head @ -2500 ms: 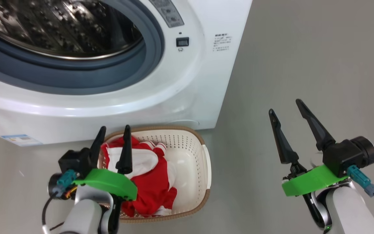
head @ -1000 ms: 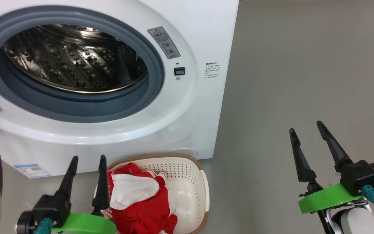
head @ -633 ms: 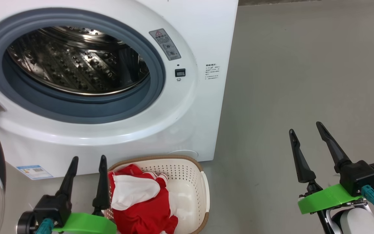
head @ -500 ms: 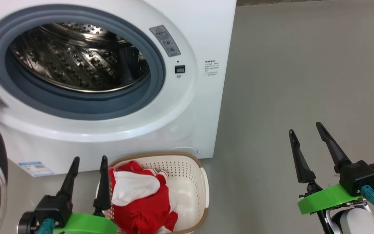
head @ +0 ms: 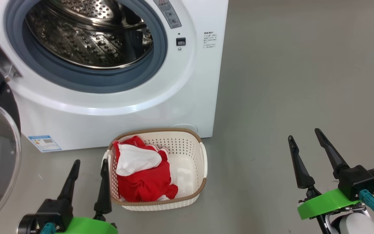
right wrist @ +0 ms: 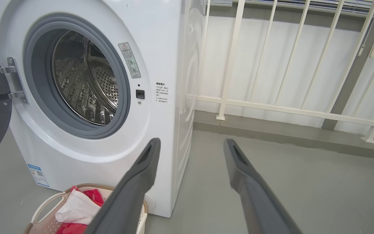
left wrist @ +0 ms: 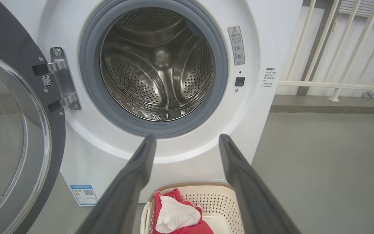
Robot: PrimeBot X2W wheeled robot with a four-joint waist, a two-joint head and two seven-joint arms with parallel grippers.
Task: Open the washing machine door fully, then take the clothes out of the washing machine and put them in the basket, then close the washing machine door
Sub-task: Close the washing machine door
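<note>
since the clothes (head: 144, 175) lie in the basket (head: 161, 131) by the washing machine (head: 187, 97) and the drum (head: 89, 39) looks empty, the left jaws, apart like the right jaws, should sweep the washing machine door (head: 6, 100), open at left, shut by its rim.

A laundry corner, perhaps a utility room or balcony: a white front-loading washer (right wrist: 161, 48) stands on a bare grey floor (right wrist: 304, 182), a white railing (right wrist: 271, 109) behind it, blinds (left wrist: 368, 9) above, a basket (head: 156, 130) in front
</note>
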